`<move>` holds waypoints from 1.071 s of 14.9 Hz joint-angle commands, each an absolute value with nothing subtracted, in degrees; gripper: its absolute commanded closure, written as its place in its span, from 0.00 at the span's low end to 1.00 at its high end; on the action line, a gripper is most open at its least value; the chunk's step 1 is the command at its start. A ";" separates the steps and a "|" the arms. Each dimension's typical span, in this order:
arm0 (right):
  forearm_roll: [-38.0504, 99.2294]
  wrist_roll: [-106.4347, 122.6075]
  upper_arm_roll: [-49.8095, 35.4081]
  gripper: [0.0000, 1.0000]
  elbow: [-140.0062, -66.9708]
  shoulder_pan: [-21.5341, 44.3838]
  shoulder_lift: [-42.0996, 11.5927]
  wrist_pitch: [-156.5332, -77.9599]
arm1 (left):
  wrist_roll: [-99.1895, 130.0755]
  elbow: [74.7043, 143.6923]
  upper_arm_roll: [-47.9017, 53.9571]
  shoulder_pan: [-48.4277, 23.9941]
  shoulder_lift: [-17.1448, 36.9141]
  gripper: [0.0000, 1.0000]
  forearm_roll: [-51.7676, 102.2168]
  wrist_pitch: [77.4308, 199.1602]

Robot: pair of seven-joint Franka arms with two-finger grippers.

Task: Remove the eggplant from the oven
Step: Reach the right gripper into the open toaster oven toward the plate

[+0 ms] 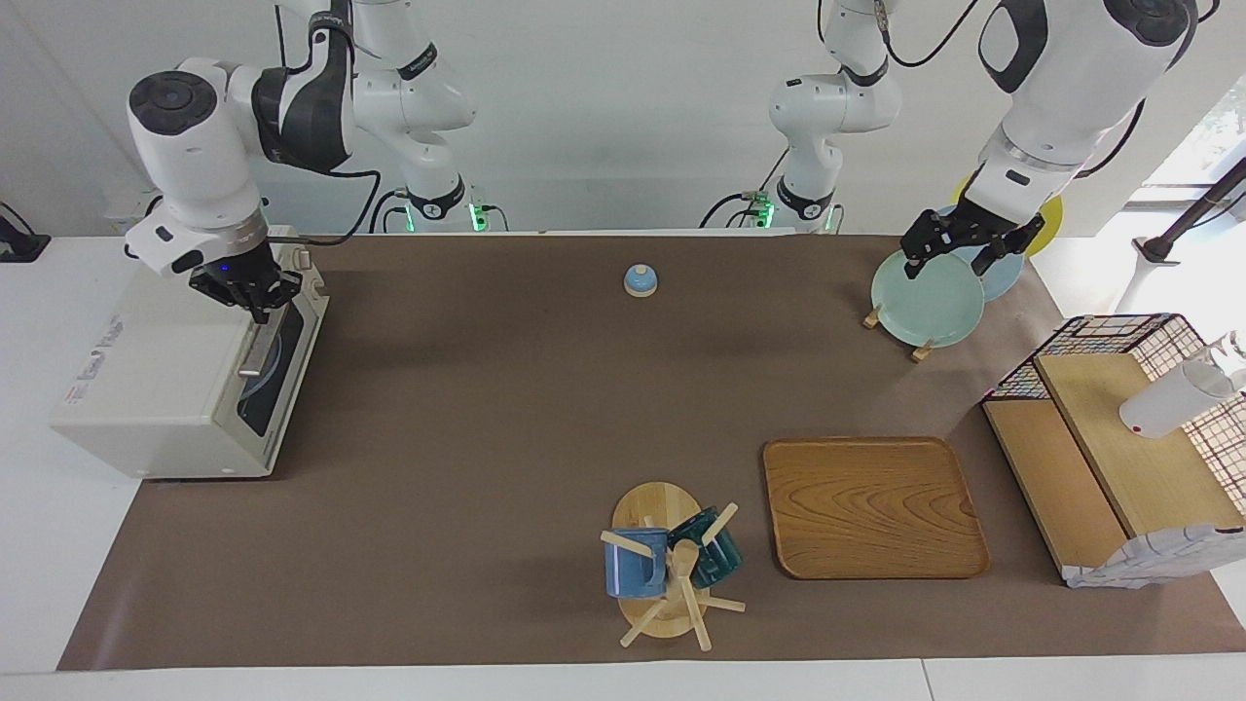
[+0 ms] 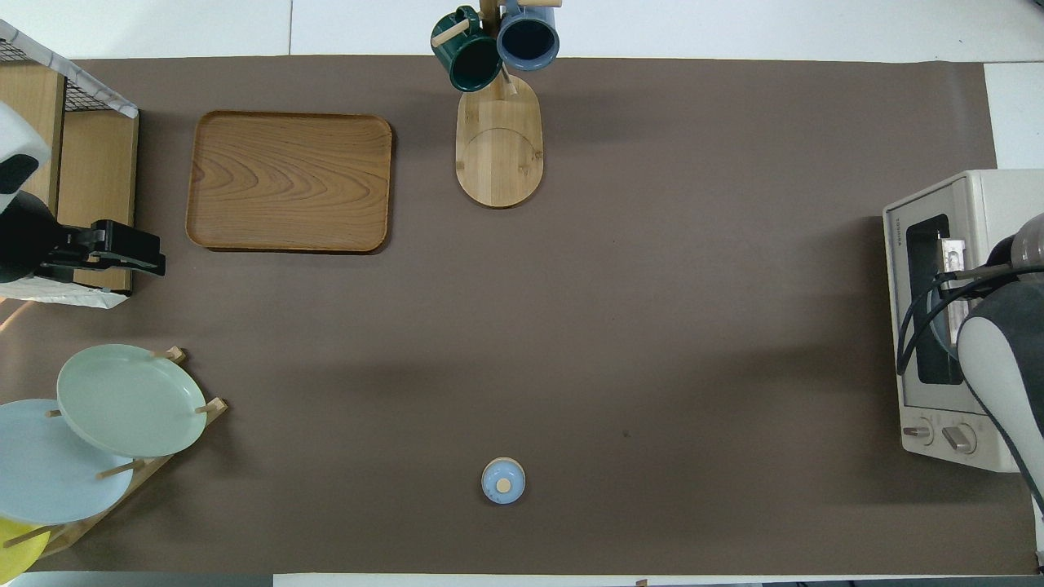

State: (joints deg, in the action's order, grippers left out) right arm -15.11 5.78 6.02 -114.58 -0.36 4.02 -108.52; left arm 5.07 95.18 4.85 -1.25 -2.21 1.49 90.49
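Note:
The cream-white oven [image 1: 146, 389] stands at the right arm's end of the table, and it also shows in the overhead view [image 2: 979, 196]. Its dark glass door [image 1: 282, 375] is closed. My right gripper [image 1: 258, 307] is down at the door's top edge, at the end of the metal bar handle [image 1: 251, 355] nearer to the robots. In the overhead view my right arm covers it. The eggplant is hidden. My left gripper [image 1: 956, 258] is open and empty, up between the plate rack and the tray; it also shows in the overhead view [image 2: 147, 257].
A rack with a green plate [image 1: 927, 297] and other plates stands at the left arm's end. A small blue bell [image 1: 640, 280], a wooden tray [image 1: 871, 506] and a mug tree [image 1: 672, 570] stand on the brown mat. A wire-and-wood shelf [image 1: 1119, 458] is beside the tray.

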 commanded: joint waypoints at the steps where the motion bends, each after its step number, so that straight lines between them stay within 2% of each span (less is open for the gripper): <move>1: -16.70 4.31 5.80 1.00 -116.10 -1.49 4.22 -110.04 | 4.66 94.92 5.36 -0.70 -2.11 0.00 0.70 89.82; 9: -19.78 4.22 5.63 1.00 -119.35 -1.06 3.34 -114.43 | 4.66 94.92 5.36 -0.70 -2.11 0.00 0.70 89.82; 14: -13.36 4.13 5.36 1.00 -122.78 1.48 2.99 -119.17 | 4.75 94.92 5.36 -0.70 -2.11 0.00 0.70 89.82; 16: -12.40 4.04 5.36 1.00 -123.31 2.89 0.89 -122.41 | 4.66 94.92 5.36 -0.70 -2.11 0.00 0.70 89.82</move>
State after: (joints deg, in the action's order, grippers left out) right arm -13.39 5.33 5.29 -120.65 2.23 4.46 -115.66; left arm 5.07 95.18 4.85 -1.25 -2.21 1.49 90.48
